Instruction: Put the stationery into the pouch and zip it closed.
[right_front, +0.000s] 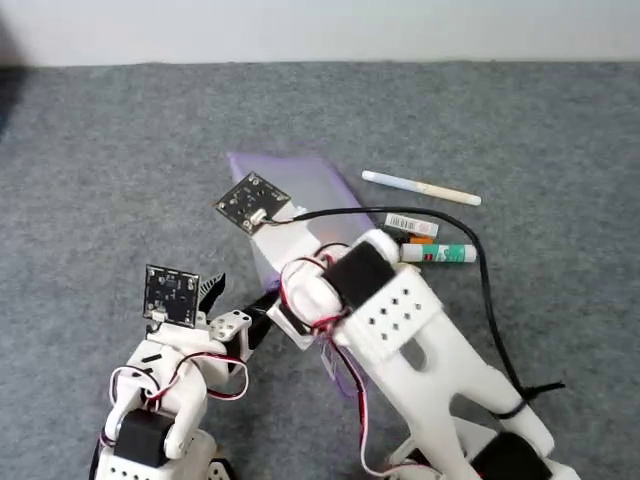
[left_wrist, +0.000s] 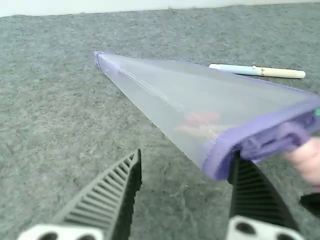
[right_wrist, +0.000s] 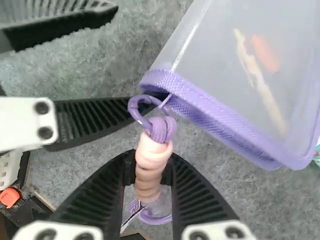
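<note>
High view: two robot arms work over a translucent purple pouch (right_front: 300, 185) with its far end on grey carpet (right_front: 100, 180), with the right arm stretched across its raised near end. Several pieces of stationery are on the carpet just beyond the pouch's edge: a pale blue and cream pen (right_front: 420, 187), a barcode-labelled stick (right_front: 412, 225), an orange-and-black piece and a green-and-white marker (right_front: 438, 254).

Right wrist view: the right gripper (right_wrist: 150, 161) is clamped on the zip pull (right_wrist: 152, 142), a ribbed pink cord knotted to a purple loop at the pouch's (right_wrist: 240, 75) corner. Orange and yellow items show faintly through the pouch wall.

Left wrist view: the left gripper (left_wrist: 186, 155) stands with its jaws spread wide and grips nothing. The purple-trimmed end of the pouch (left_wrist: 200, 100) sits above the gap, its corner close over one finger (left_wrist: 250, 192); whether they touch cannot be told. The pink pull (left_wrist: 307, 160) shows at that corner, and the pen (left_wrist: 257, 71) lies on the carpet behind the pouch. From above, the left gripper (right_front: 235, 305) sits just beside the right arm's wrist.
</note>
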